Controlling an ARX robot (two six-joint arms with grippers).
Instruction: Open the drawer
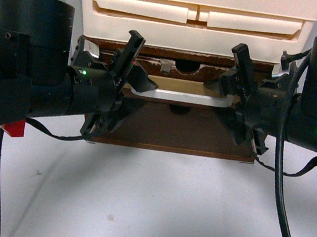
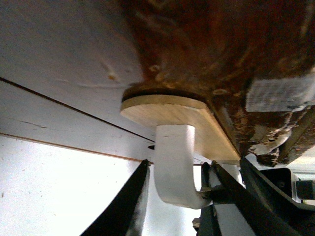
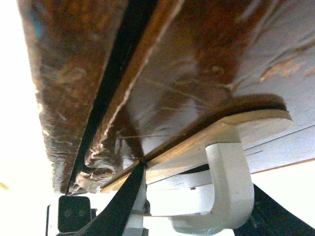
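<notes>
Jaws spread wide, the left gripper [image 1: 129,85] and right gripper [image 1: 233,96] straddle opposite ends of the white bar handle [image 1: 179,96], neither one clamped on it. In the left wrist view the handle's end post stands between the black fingers [image 2: 129,206]. The bar runs crosswise between the two arms, each about equally near. It sits on a tan oval plate [image 2: 170,110] at the front of the dark brown drawer [image 1: 174,129], directly ahead of the jaws and low on the white worktop [image 1: 146,210]. The pull would likely come straight back toward the robot. Cream plastic drawers [image 1: 195,15] sit just above, and nothing blocks the path.
</notes>
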